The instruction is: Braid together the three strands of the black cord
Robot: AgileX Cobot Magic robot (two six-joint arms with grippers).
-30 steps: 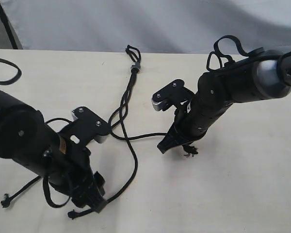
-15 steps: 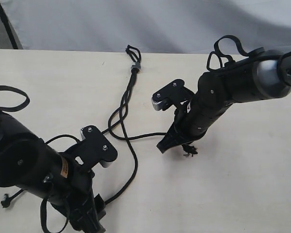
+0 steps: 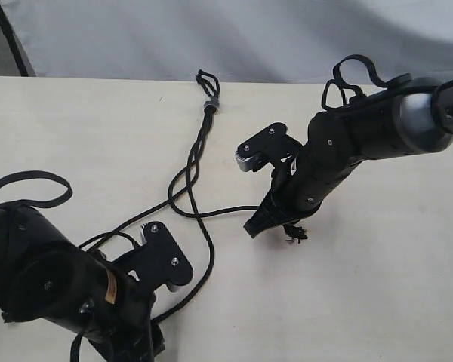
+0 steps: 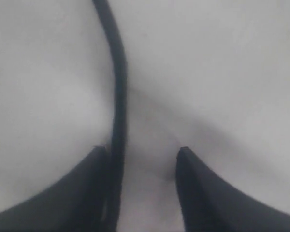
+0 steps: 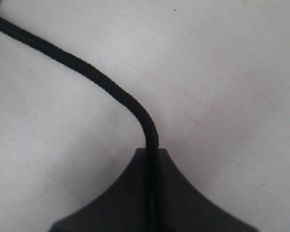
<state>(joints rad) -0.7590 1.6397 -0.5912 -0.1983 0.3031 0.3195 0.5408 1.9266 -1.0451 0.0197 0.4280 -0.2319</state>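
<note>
Right wrist view: right gripper (image 5: 151, 152) clamped tight on one thin matte black twisted strand (image 5: 87, 72). Near left, left gripper (image 4: 142, 157) half open astride a second strand (image 4: 120, 87), ungripped. Grey-banded cord join (image 3: 209, 104) lies far centre. Seemingly the crossing step: next, pinch it and carry across.

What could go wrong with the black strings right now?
The left gripper has its jaws apart, and one strand lies against a finger, off-centre; closing might miss or barely pinch it. The right gripper is shut on a second strand near its frayed tip; a tug could slip it out.
</note>
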